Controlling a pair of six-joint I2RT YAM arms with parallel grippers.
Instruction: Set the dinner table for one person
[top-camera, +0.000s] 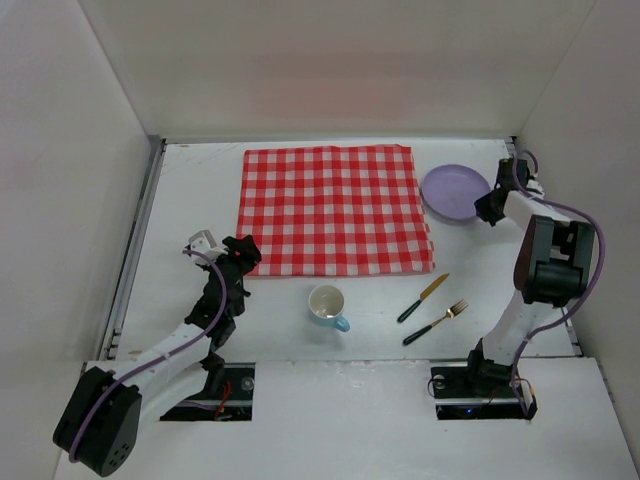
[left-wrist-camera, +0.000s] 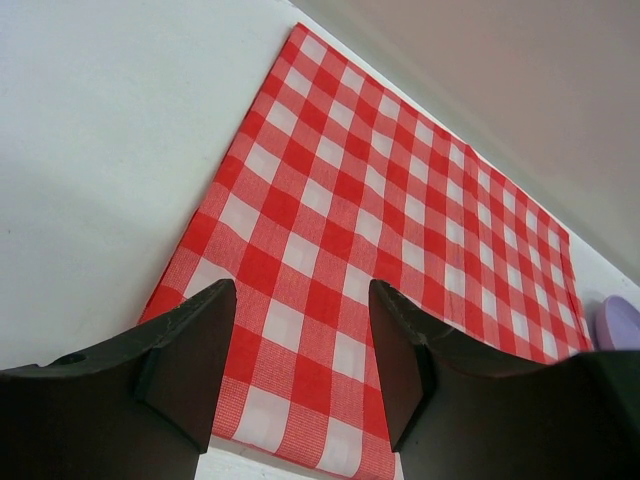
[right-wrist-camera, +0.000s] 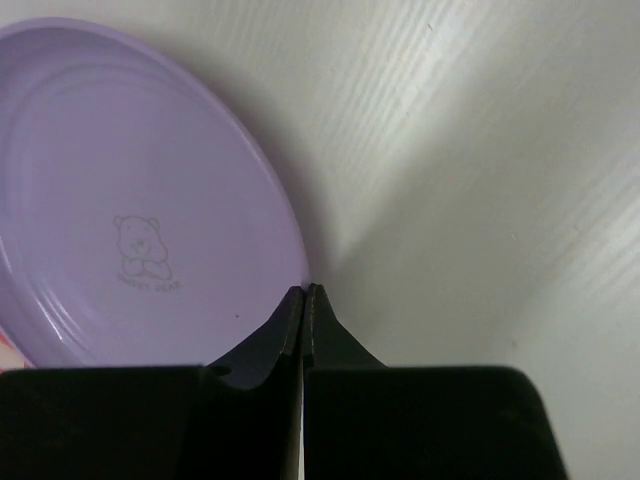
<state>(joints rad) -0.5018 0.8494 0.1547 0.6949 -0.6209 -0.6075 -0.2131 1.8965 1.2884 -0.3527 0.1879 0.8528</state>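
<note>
The white dinner table (top-camera: 190, 200) bears a red-and-white checked cloth (top-camera: 335, 210) at the back middle. A lilac plate (top-camera: 455, 190) lies flat just right of the cloth. My right gripper (top-camera: 490, 208) is shut, and in the right wrist view its tips (right-wrist-camera: 305, 290) pinch the right rim of the plate (right-wrist-camera: 130, 200). My left gripper (top-camera: 240, 255) is open and empty. In the left wrist view it (left-wrist-camera: 300, 290) hovers over the near left corner of the cloth (left-wrist-camera: 400, 200).
A white cup with a blue handle (top-camera: 327, 305) stands in front of the cloth. A gold knife with a dark handle (top-camera: 423, 297) and a matching fork (top-camera: 435, 322) lie to its right. White walls enclose the table on three sides.
</note>
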